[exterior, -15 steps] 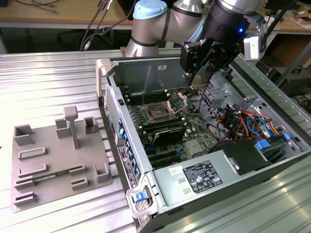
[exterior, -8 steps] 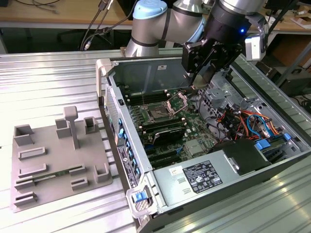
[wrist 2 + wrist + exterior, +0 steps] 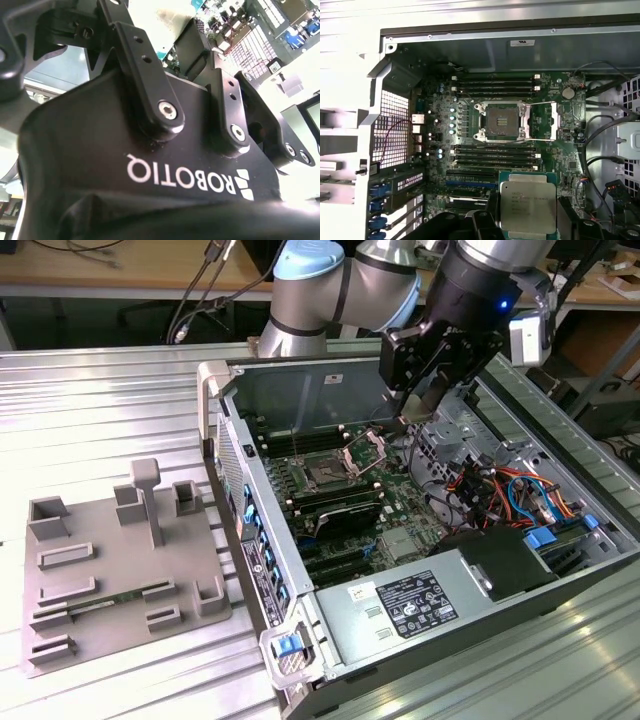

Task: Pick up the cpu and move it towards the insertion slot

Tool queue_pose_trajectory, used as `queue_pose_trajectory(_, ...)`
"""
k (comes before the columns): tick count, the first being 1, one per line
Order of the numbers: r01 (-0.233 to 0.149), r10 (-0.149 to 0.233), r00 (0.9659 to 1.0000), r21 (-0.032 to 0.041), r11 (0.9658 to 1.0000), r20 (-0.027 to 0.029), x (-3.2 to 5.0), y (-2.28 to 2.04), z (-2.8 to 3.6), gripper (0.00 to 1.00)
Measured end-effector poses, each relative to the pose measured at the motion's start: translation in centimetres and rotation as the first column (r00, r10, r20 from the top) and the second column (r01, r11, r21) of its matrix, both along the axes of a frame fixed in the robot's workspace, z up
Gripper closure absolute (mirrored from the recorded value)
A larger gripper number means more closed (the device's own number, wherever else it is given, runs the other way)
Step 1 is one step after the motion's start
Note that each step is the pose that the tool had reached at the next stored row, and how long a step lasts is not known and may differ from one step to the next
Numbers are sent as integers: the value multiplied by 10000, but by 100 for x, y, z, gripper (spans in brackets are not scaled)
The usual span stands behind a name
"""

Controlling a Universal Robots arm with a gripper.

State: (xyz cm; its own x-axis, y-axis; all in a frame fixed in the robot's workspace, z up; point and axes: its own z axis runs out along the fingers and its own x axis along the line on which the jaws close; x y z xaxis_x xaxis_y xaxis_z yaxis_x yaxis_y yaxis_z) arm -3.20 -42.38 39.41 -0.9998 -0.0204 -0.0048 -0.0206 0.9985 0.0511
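Observation:
In the first wrist view the cpu [image 3: 527, 202], a small square chip with a pale metal top, sits between two dark fingers [image 3: 493, 212], so my gripper [image 3: 529, 220] is shut on it. It hangs above the green motherboard, a short way from the insertion slot [image 3: 501, 121], a dark square socket whose shiny retention frame [image 3: 547, 121] is swung open to one side. In the exterior view my gripper [image 3: 412, 405] hovers inside the open computer case, up and toward the exterior view's right of the insertion slot [image 3: 326, 476]. The second wrist view shows the gripper body [image 3: 150, 150] and its linkages from close up.
The open computer case [image 3: 215, 400] holds black memory slots [image 3: 495, 155] on both sides of the socket, a silver heatsink [image 3: 402, 543], a power supply [image 3: 400, 605] and bundled cables [image 3: 500, 490]. A grey fixture plate [image 3: 90, 625] lies on the ribbed metal table at the exterior view's left.

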Motion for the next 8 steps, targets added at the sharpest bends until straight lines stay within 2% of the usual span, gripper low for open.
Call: queue_pose_trajectory(8,0,0,10000,-1,10000,0,81,1,-14,46)
